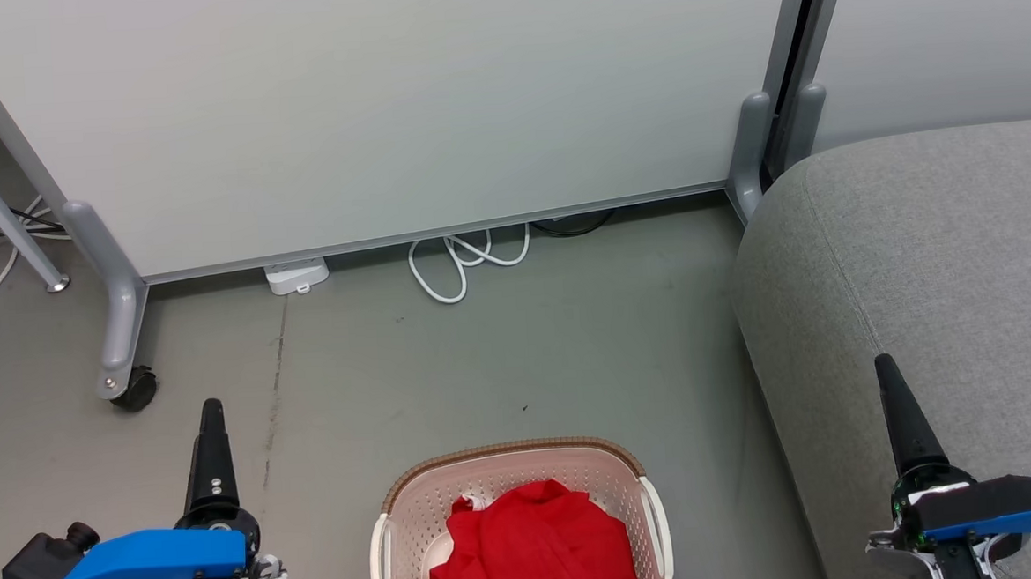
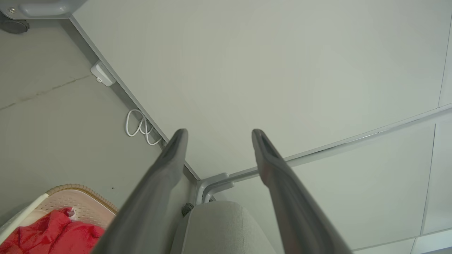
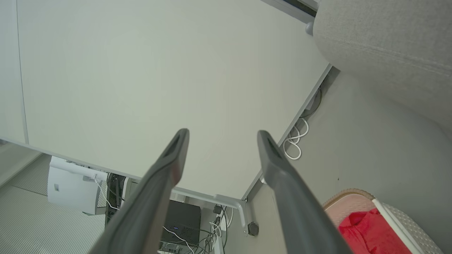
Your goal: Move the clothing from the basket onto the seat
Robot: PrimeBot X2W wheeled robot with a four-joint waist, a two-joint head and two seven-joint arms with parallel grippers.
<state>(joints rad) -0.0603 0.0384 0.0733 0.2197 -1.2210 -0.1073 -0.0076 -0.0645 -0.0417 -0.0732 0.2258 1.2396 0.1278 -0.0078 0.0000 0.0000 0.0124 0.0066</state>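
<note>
Head view: the basket (image 1: 386,508) is sitting on the floor with the clothing (image 1: 533,549) heaped inside it, a red garment lying on top. The seat (image 1: 920,259) is standing just right of the basket. The left gripper (image 1: 211,411) is hovering left of the basket and the right gripper (image 1: 883,367) right of it, over the seat's edge. Both are pointing beyond the basket, toward the partition panel (image 1: 383,111) and the white cable (image 1: 465,261) behind it. Neither is touching anything. I judge the task to be just starting, with the first reach in hand. Next, one arm should be swinging in over the basket, tipping its fingers down and closing on a raised fold of red cloth. A white scrap (image 1: 463,504) is showing at the garment's far-left edge. It may be a tag, but it is too small to read.

Left wrist view: the left gripper's fingers are standing spread wide with nothing between them. They are aiming at the panel, well above the basket, which is lying at the lower left with red cloth in it. The seat's rounded corner is showing beside the basket. No writing is showing.

Right wrist view: the right gripper's fingers are likewise gaping wide and carrying nothing. The basket and its red cloth are lying at the lower right, and the seat is rising beyond the basket. I cannot read any label here.
</note>
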